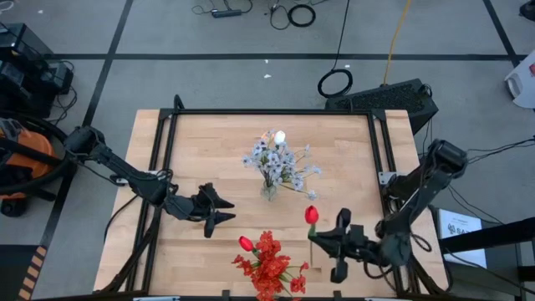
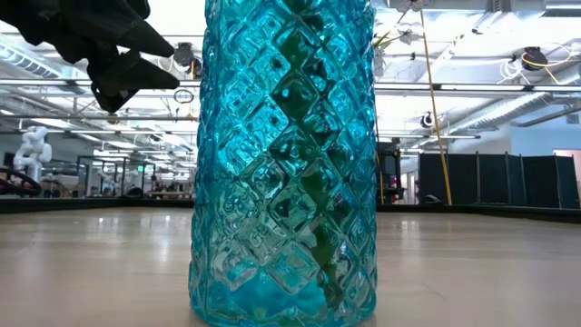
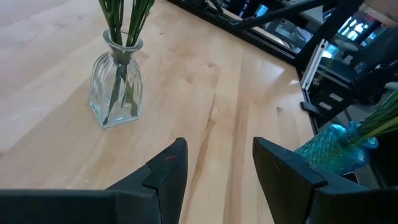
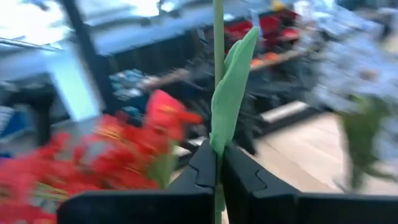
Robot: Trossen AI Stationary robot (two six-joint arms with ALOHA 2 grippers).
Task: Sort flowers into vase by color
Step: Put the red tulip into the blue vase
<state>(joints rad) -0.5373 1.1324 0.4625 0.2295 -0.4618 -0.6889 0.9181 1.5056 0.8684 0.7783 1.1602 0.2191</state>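
Right hand [image 1: 328,244] clamps red tulip [image 1: 312,215] stem | bud above hand | left hand [image 1: 221,209] half open

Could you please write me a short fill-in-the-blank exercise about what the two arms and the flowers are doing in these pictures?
1. The right gripper is shut on the stem of a ____ tulip.
2. The left gripper is open and holds ____.
3. The pale sprays stand in a ____ glass vase.
4. The red blooms stand in a ____ vase.

Missing words: red; nothing; clear; blue
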